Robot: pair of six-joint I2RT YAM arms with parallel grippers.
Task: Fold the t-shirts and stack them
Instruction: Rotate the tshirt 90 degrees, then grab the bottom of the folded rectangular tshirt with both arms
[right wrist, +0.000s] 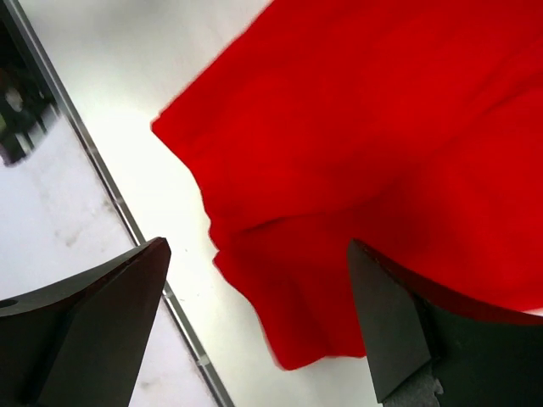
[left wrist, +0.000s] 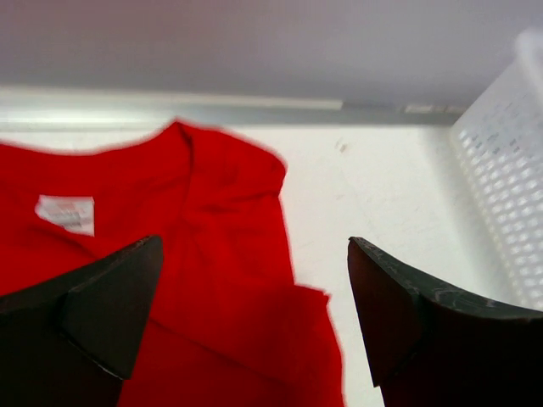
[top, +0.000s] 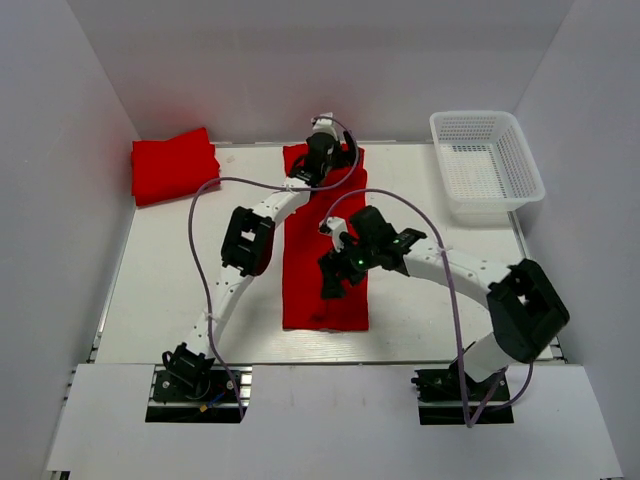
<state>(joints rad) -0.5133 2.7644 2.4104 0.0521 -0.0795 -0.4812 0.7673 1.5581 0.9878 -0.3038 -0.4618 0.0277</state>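
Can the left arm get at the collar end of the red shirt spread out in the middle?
Likely yes: the left tool hangs open just above that shirt, nothing between them.

Top external: high at the near side, looking down and forward, far off, taking in the whole desk (top: pixel 160 290).
Left wrist: close and low, facing the far side across the t-shirt (left wrist: pixel 212 254) — basket (left wrist: pixel 509 186) at right.
Right wrist: close, looking down on a t-shirt corner and a desk edge.
Shared: all three catch the same central t-shirt.
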